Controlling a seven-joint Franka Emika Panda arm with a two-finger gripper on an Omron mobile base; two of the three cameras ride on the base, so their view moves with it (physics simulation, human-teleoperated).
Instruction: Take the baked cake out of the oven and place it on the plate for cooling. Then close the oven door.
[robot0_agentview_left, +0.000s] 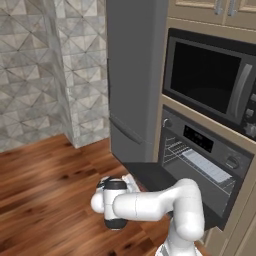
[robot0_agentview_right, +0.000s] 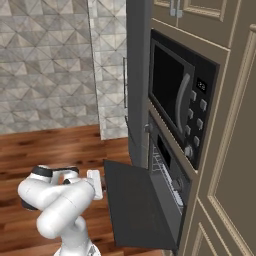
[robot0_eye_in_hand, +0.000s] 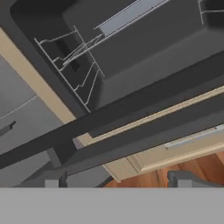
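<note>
Here, closest to you, the gripper (robot0_eye_in_hand: 114, 178) shows its two dark finger tips standing wide apart at the bottom of the hand view, with nothing between them. In the left base view the white arm bends low in front of the oven (robot0_agentview_left: 202, 160), its dark wrist joint over the wood-plank floor (robot0_agentview_left: 45, 175).

Just beyond the hand lies the oven door (robot0_agentview_right: 137, 205), a wide dark panel dropped fully open and lying roughly level; you can see it edge-on as a dark band in the hand view. Its bar handle is hidden under the open door in the base views. Under the door in the hand view runs a tan drawer front (robot0_eye_in_hand: 175, 153) with a pale grey bar pull.

Inside the dark cavity you see thin wire racks (robot0_eye_in_hand: 78, 57) on the side wall and a pale grey rectangular tray (robot0_agentview_left: 206, 165) resting on a rack. The baked cake cannot be made out anywhere in the cavity; the interior is too dim. The plate is not something you can pick out either.

On the oven's steel control strip sit a round knob each side and a small dark display (robot0_agentview_left: 198, 138); its marks are too blurred to read. Above it, the microwave (robot0_agentview_left: 212, 80) has a dark window, a curved vertical handle and grey buttons, labels unreadable. To the left stands a tall grey fridge (robot0_agentview_left: 132, 75), then a pale patterned tile wall (robot0_agentview_left: 35, 65).
</note>
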